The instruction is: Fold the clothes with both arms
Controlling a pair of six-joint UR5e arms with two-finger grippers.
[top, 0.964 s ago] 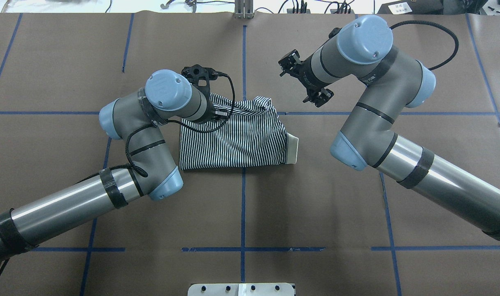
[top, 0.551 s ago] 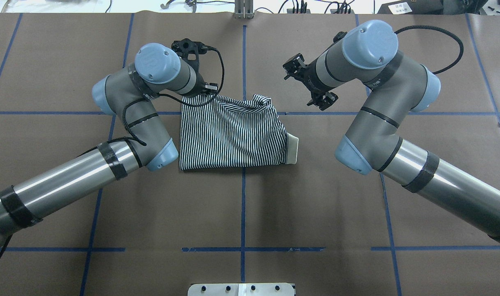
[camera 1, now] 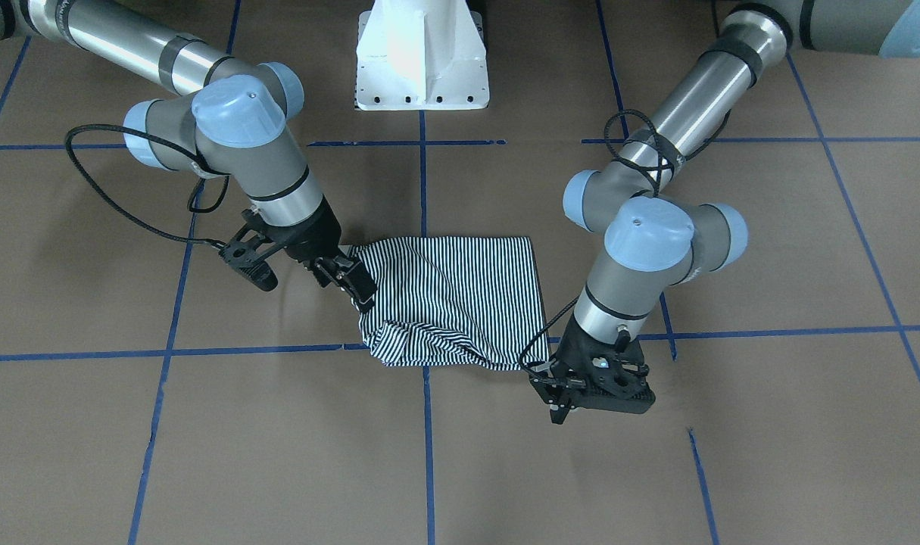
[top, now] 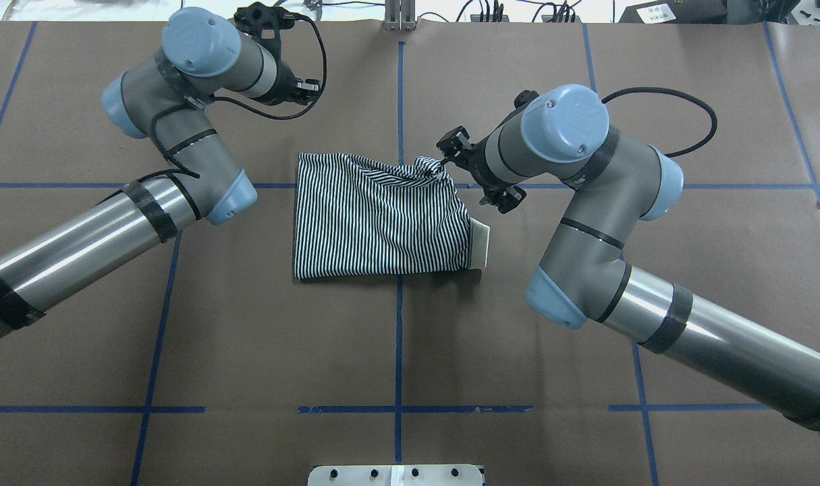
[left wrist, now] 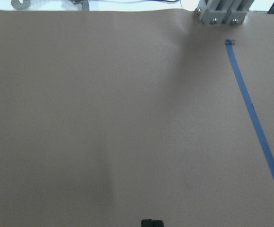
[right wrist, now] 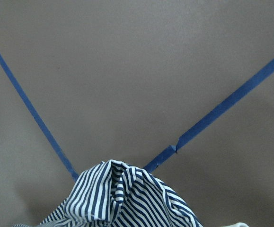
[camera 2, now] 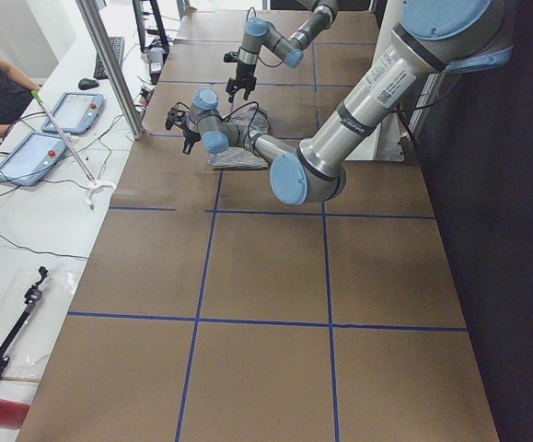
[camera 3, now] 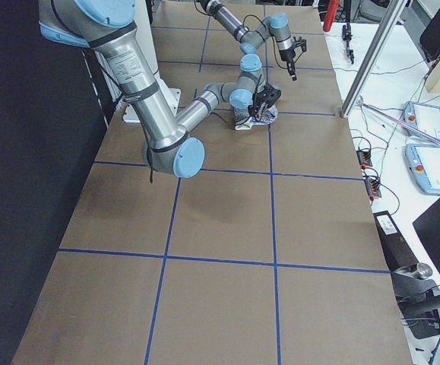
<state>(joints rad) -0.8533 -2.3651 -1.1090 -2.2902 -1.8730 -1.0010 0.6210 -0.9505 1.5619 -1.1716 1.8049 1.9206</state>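
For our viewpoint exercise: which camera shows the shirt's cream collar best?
The overhead exterior view: the cream collar lies uncovered at the striped shirt's edge. Front-facing, the right gripper blocks that side; side views are too far; wrist views show mainly table and stripes.

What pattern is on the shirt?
The shirt has thin navy-and-white stripes, clearest from the right wrist camera.

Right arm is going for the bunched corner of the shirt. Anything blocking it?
Nothing visible. The right gripper sits right at the bunched far corner of the shirt, with only bare table around it. The left gripper is off beyond the shirt's other far corner, clear of that path.
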